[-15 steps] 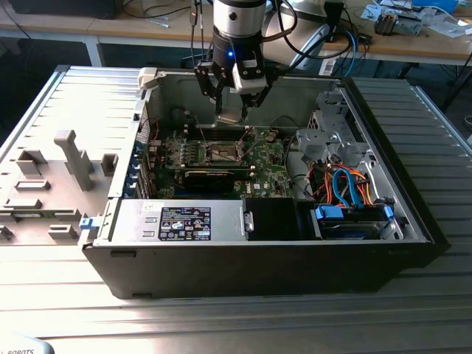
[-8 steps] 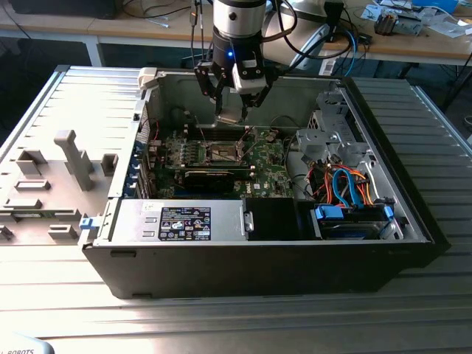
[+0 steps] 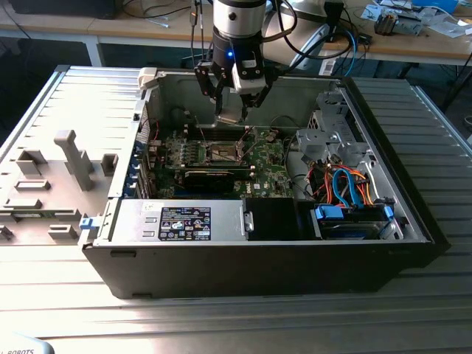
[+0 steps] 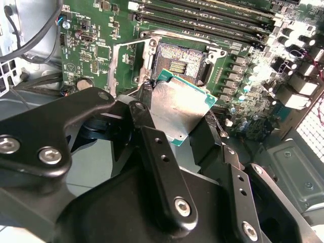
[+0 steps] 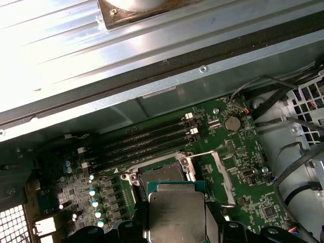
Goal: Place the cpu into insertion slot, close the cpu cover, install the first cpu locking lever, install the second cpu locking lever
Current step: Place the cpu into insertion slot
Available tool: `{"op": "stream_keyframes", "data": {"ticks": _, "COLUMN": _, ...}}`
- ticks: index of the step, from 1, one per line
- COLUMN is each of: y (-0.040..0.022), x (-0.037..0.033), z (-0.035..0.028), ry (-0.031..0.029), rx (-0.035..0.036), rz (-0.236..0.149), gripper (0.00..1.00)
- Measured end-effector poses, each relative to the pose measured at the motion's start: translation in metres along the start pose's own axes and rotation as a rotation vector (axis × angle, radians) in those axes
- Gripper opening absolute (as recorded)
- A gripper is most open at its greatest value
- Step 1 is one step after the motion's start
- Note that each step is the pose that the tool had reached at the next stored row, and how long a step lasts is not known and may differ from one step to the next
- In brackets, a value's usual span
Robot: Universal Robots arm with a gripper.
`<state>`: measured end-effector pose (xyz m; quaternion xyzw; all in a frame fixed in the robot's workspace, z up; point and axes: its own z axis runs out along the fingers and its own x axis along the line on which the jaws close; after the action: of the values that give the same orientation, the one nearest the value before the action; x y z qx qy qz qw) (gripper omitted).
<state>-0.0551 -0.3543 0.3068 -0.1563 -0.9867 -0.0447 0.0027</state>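
Hovering over the green motherboard [image 3: 269, 166] in the upper middle of the exterior view, the gripper [image 3: 230, 110] had its two black fingers [image 4: 146, 98] drawn in just far enough to pinch the cpu [image 3: 230, 116] by opposite edges. In both wrist views the chip's grey metal top [image 4: 177, 116] [image 5: 175, 212] faced the cameras. It hung clear above the insertion slot [image 4: 179, 63], whose dark centre lay bare. The cpu cover [image 5: 225, 177] was swung open to one side of the socket, and long black memory slots [image 5: 147, 136] ran along another side. The space over the socket was open, with the case's back wall close behind the arm and a drive cage [image 3: 332, 140] toward the exterior view's right. The open computer case [image 3: 369, 251] sat on a ribbed metal table [image 3: 74, 96].
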Motion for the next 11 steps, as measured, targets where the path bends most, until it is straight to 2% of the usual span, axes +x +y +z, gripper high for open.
{"op": "stream_keyframes", "data": {"ticks": 11, "y": 0.0, "x": 0.0, "z": 0.0001, "ry": -0.0013, "rx": -0.0002, "rz": 0.014, "gripper": 0.54}}
